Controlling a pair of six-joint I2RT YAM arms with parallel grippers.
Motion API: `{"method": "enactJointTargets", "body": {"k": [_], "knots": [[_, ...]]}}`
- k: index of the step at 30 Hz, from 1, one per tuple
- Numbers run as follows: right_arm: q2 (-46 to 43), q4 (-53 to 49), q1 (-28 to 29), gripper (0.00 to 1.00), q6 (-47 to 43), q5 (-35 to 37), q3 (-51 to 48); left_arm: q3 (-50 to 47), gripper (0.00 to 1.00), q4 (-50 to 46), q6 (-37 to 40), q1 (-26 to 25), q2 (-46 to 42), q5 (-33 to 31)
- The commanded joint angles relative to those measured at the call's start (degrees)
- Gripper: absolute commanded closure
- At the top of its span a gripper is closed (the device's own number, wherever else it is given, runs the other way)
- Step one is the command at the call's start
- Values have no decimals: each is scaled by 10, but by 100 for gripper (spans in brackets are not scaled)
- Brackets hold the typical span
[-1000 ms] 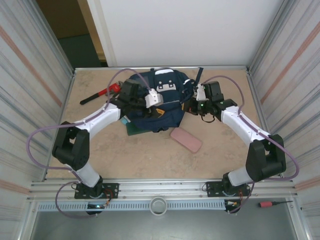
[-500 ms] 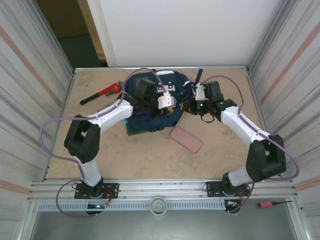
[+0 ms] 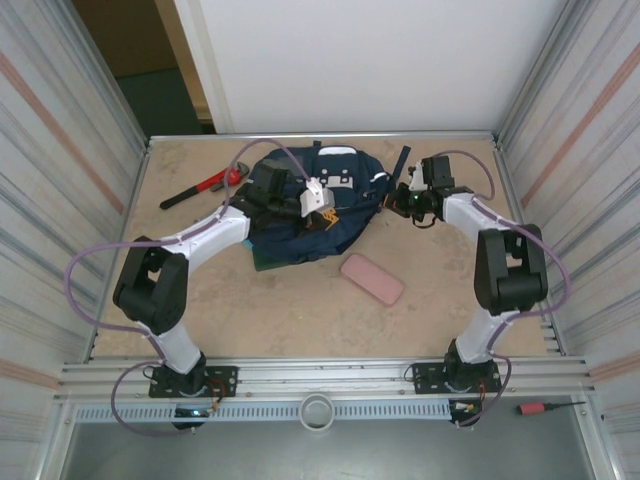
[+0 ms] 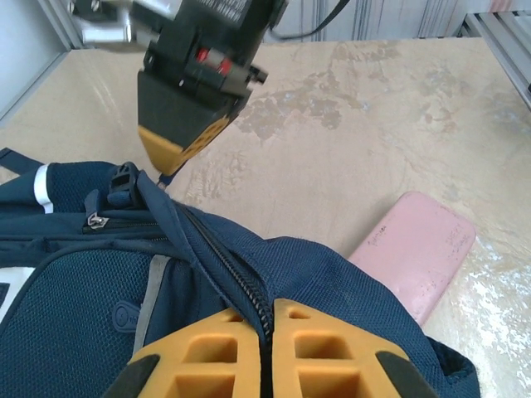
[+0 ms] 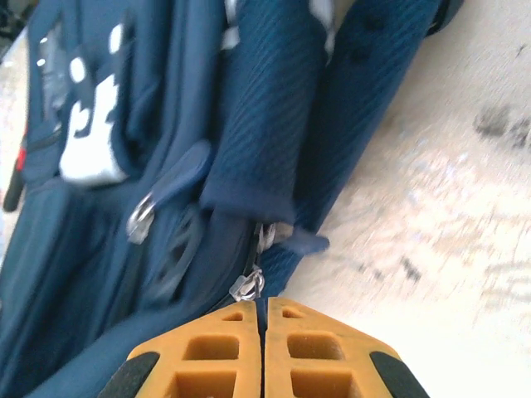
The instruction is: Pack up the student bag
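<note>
Change: left gripper (image 4: 265,319) fingers, apart a second ago, now clamp the zip seam of student bag (image 3: 300,215), upper centre of tabletop (image 3: 250,310) | right gripper (image 5: 265,308) fingers together at zipper pull (image 5: 248,287), hold unclear | meaning: bag opening likely begins; pink case (image 3: 371,279) not yet packed

On my worktop (image 3: 300,330), mottled beige, a pink oblong case (image 3: 372,279) lies flat and askew near the middle. A red pipe wrench (image 3: 203,186) with a dark handle lies at the far left, well apart from the case. Between them I see the edge of a dark green flat piece (image 3: 264,262). A red-handled screwdriver (image 3: 545,408) rests on the metal frame (image 3: 400,372) at my near right.
</note>
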Motion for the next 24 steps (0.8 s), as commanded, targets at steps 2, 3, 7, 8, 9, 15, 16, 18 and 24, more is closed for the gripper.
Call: {"method": "enactJointTargets", "body": {"k": [2, 3, 7, 8, 9, 15, 16, 18, 24], "knots": [[13, -3, -37, 85, -7, 31, 4, 13, 100, 77, -20, 12, -52, 59], [-5, 2, -40, 80, -11, 15, -7, 14, 100, 73, -18, 11, -51, 58], [-75, 33, -50, 60, 3, -59, -57, 10, 100, 71, -13, 7, -51, 57], [-83, 56, -53, 55, 23, -80, -68, 9, 100, 70, -11, 5, -51, 57], [-84, 75, -55, 48, 45, -93, -74, 8, 100, 71, -10, 3, -50, 57], [14, 172, -50, 22, 186, -109, -16, 13, 100, 58, 0, -10, -40, 49], [41, 174, -46, 21, 200, -106, 4, 13, 100, 55, 2, -12, -38, 46], [91, 180, -37, 20, 220, -111, 48, 13, 100, 54, 3, -15, -38, 42], [171, 238, -31, 58, 275, -145, 104, 11, 100, 37, 12, -18, -38, 27]]}}
